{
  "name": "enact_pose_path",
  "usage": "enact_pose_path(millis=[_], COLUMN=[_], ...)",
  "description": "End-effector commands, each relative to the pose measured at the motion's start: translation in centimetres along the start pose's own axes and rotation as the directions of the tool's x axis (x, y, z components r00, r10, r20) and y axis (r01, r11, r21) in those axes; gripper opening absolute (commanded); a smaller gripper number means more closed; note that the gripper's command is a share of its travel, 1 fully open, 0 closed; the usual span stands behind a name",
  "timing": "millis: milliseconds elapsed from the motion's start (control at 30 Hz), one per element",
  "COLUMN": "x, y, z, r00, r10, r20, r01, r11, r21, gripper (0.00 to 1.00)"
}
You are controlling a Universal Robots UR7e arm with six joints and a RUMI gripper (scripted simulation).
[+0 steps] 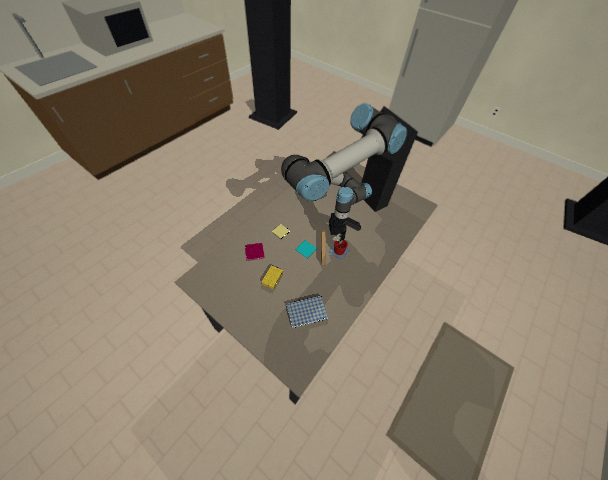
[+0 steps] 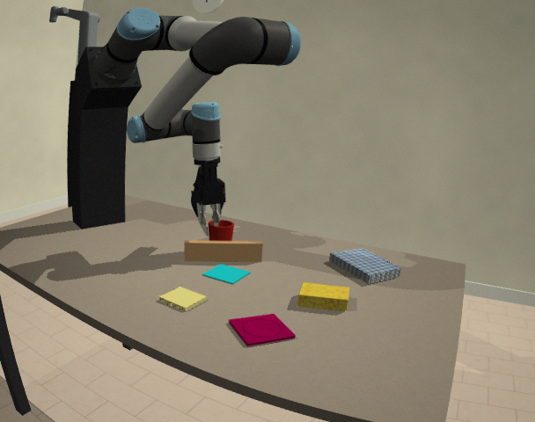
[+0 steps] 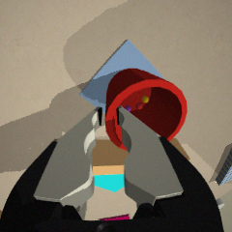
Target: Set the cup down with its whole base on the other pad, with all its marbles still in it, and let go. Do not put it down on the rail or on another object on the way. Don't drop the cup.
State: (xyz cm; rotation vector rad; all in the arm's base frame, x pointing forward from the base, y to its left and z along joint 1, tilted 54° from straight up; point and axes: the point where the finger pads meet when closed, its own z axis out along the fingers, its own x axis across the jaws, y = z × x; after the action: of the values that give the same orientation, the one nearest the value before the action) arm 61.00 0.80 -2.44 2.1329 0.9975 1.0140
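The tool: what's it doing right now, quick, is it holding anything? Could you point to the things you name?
Tool (image 1: 338, 240) (image 2: 211, 224) (image 3: 109, 107): slightly open, tips around the wall of the red cup (image 1: 340, 248) (image 2: 221, 233) (image 3: 127, 79), with a gap showing, so apparently not gripping it.

On my tabletop (image 1: 232, 279) (image 2: 395, 340) (image 3: 29, 72) I count one cup (image 1: 340, 248) (image 2: 221, 232) (image 3: 117, 87), three marbles (image 3: 145, 100) that I can see, two pads, one blue pad (image 1: 339, 256) (image 3: 128, 60) and one teal pad (image 1: 305, 249) (image 2: 226, 273) (image 3: 111, 182), one rail (image 1: 323, 248) (image 2: 223, 251) (image 3: 108, 152), one sponge (image 1: 272, 276) (image 2: 324, 296), one checked block (image 1: 306, 311) (image 2: 365, 265) (image 3: 225, 166), one coaster (image 1: 254, 251) (image 2: 261, 329) (image 3: 115, 218) and one yellow square (image 1: 280, 230) (image 2: 182, 297).
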Motion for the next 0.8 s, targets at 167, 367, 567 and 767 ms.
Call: enact_pose_path(millis=[167, 367, 567, 767], x=[0.04, 0.04, 0.04, 0.04], y=[0.02, 0.02, 0.02, 0.02], z=[-0.03, -0.03, -0.03, -0.03], r00=[1.0, 1.0, 1.0, 1.0], r10=[0.0, 0.0, 0.0, 0.0], r20=[-0.001, -0.001, -0.001, -0.001], r01=[0.0, 0.0, 0.0, 0.0], r11=[1.0, 1.0, 1.0, 1.0], r21=[-0.001, -0.001, -0.001, -0.001], gripper=[0.08, 0.08, 0.07, 0.06])
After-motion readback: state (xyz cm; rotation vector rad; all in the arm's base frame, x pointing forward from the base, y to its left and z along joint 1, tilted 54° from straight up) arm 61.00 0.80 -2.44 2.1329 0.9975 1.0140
